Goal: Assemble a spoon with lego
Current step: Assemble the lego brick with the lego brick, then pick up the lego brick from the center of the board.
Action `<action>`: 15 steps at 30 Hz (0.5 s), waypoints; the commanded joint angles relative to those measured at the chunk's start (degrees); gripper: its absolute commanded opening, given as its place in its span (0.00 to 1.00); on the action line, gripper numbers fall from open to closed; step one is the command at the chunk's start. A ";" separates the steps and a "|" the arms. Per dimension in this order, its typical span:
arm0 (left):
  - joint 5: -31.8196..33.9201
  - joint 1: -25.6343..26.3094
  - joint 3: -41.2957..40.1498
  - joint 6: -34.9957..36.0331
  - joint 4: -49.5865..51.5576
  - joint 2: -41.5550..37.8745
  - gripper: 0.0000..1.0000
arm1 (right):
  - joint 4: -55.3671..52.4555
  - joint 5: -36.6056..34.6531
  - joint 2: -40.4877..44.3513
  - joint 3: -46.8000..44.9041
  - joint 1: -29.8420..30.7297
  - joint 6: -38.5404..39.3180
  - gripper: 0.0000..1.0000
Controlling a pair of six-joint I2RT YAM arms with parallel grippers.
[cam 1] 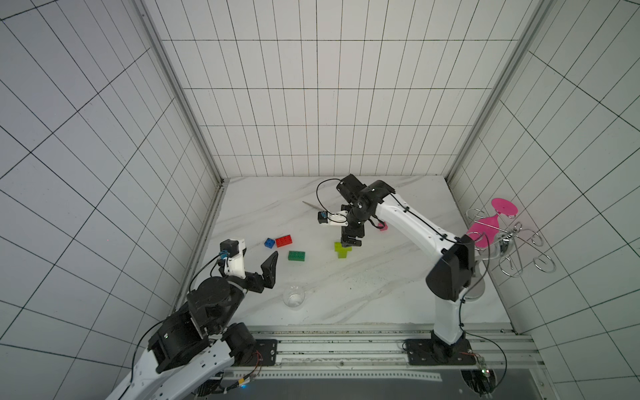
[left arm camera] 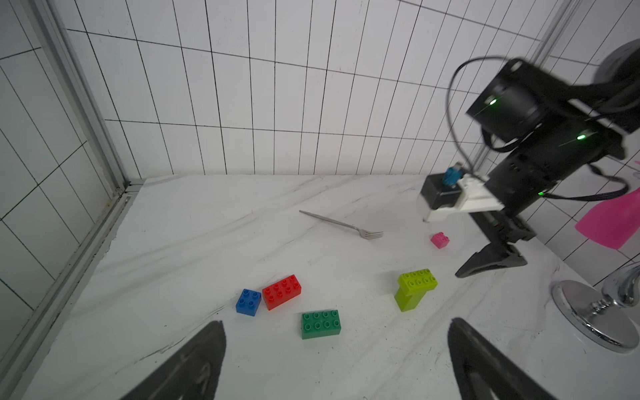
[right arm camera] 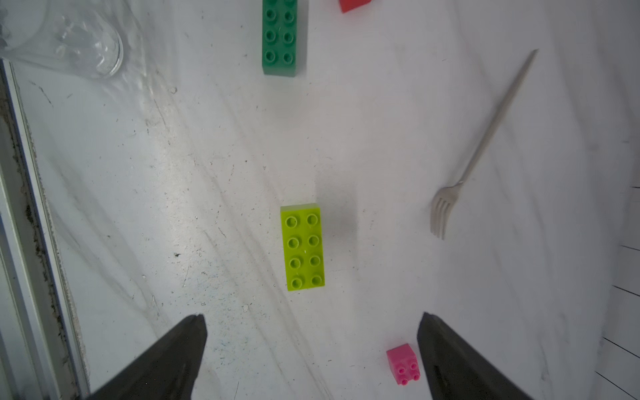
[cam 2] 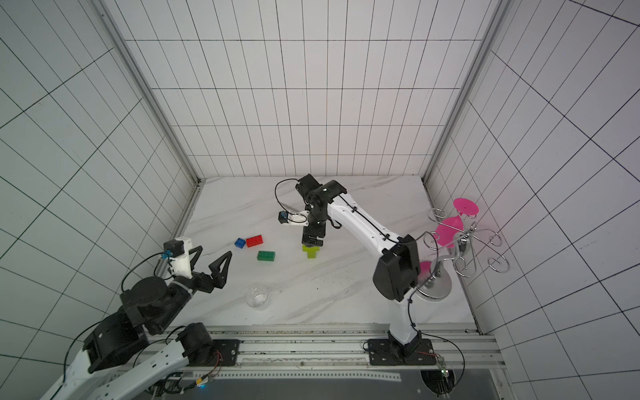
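Note:
The lego lies on the white marble table (cam 1: 381, 294). A lime green T-shaped piece (cam 1: 342, 250) (cam 2: 311, 251) (left arm camera: 415, 287) is a crossbar brick stacked on a stem brick; in the right wrist view only its studded top (right arm camera: 304, 247) shows. My right gripper (cam 1: 350, 240) (cam 2: 311, 240) (right arm camera: 311, 316) hangs well above it, open and holding nothing. A pink brick (left arm camera: 440, 240) (right arm camera: 403, 363) sits well below one right finger. Blue (cam 1: 269, 242), red (cam 1: 283, 240) and dark green (cam 1: 296, 256) bricks lie to the left. My left gripper (cam 2: 214, 250) (left arm camera: 337, 323) is open and empty, short of the dark green brick (left arm camera: 320, 323).
A silver fork (cam 1: 313, 205) (right arm camera: 485, 145) lies behind the bricks. A clear glass (cam 1: 293, 296) (right arm camera: 69, 38) stands near the front edge. A chrome wire stand (cam 1: 502, 235) with pink glasses is at the right, its base (left arm camera: 595, 318) on the table. Tiled walls enclose three sides.

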State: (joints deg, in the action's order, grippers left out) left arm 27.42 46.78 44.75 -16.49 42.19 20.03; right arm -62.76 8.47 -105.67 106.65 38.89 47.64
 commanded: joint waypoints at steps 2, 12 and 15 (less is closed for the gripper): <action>-0.57 -0.20 0.89 0.64 -0.74 6.22 0.98 | 25.58 -6.38 19.35 -20.68 -1.11 -15.86 0.99; -8.83 -3.22 7.69 15.38 -7.34 32.60 0.98 | 73.44 -18.79 59.13 -73.99 -2.85 -61.29 0.99; -22.37 -9.29 12.25 23.43 -8.35 41.66 0.94 | 75.59 -21.23 61.10 -79.75 -3.35 -63.53 0.99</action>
State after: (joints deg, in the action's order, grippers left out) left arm 16.71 41.08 53.34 -2.59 37.32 56.75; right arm 1.93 -7.64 -45.71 31.22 36.27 -5.43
